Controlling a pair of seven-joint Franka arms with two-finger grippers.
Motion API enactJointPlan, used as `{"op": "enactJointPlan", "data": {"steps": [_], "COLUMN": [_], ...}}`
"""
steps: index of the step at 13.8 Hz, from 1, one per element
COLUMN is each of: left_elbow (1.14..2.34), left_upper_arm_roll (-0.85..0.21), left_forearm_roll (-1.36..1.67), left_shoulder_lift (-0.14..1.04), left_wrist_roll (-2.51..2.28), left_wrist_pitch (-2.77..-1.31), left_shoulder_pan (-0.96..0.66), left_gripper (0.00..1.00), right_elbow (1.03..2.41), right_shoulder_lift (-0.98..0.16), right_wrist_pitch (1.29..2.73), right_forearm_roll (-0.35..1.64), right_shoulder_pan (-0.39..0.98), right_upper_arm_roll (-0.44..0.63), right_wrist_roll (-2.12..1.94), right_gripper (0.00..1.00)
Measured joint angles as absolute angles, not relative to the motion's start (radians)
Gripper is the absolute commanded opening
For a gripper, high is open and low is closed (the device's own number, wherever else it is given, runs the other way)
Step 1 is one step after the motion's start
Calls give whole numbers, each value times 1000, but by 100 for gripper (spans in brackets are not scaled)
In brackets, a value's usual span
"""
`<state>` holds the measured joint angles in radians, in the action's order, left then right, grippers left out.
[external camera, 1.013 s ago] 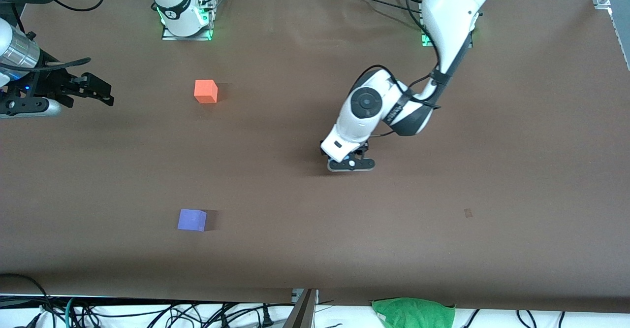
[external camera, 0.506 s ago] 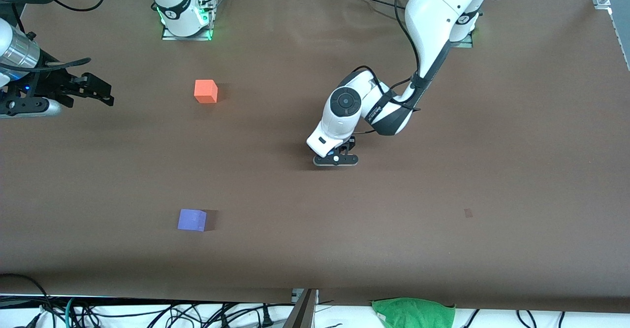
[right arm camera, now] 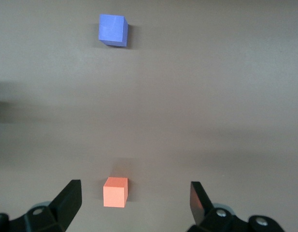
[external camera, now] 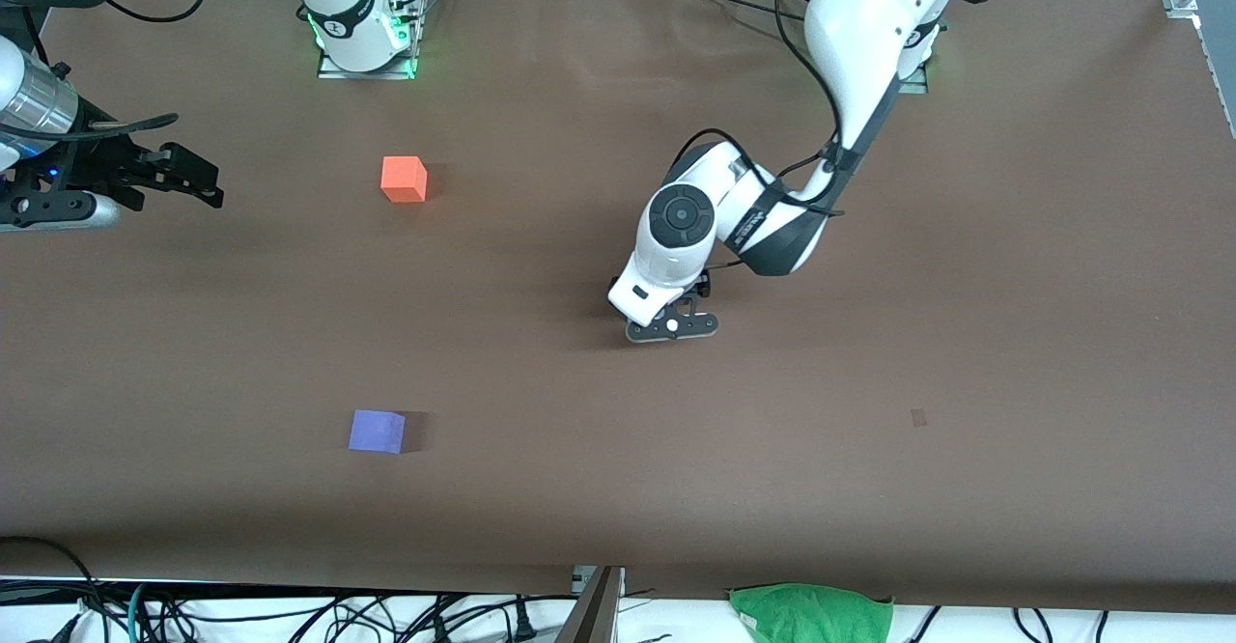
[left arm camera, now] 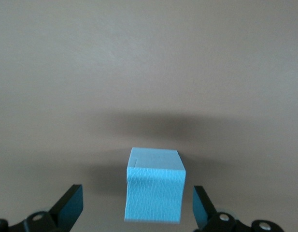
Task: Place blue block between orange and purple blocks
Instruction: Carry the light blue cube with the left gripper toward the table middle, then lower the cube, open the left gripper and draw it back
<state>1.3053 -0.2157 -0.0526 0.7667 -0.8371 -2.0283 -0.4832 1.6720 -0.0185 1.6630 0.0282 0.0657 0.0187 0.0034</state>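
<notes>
The sky-blue block (left arm camera: pixel 155 186) stands on the brown table between the fingers of my left gripper (left arm camera: pixel 137 205), which is open with a gap on each side of it. In the front view the left hand (external camera: pixel 671 326) is low over the table's middle and hides the block. The orange block (external camera: pixel 404 180) sits toward the right arm's end, and the purple block (external camera: pixel 377 431) lies nearer the front camera than it. My right gripper (external camera: pixel 183 180) waits open and empty at the right arm's end. Its wrist view shows the orange block (right arm camera: pixel 115 192) and the purple block (right arm camera: pixel 112 29).
A green cloth (external camera: pixel 811 612) lies at the table's near edge, with cables along that edge. A small dark mark (external camera: pixel 918 417) is on the table toward the left arm's end. The arm bases stand along the table's edge farthest from the front camera.
My left hand shifted toward the right arm's end of the table, then came back a little and higher. The right arm and the orange and purple blocks have not moved.
</notes>
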Motion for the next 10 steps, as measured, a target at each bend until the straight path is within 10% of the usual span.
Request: {"op": "enactJointPlan", "data": {"steps": [10], "left_elbow": [1305], "left_upper_arm_roll": [-184], "left_forearm_roll": [-35], "left_shoulder_lift": [436], "left_wrist_roll": [-563], "left_wrist_pitch": [-1750], "left_shoulder_pan": [-167], "left_gripper": [100], "right_elbow": [1671], "right_shoulder_lift": [-96], "right_wrist_pitch": [1676], "right_forearm_roll": [5], "right_shoulder_pan": [96], "right_upper_arm_roll": [1], "right_wrist_roll": [3], "right_gripper": [99]}}
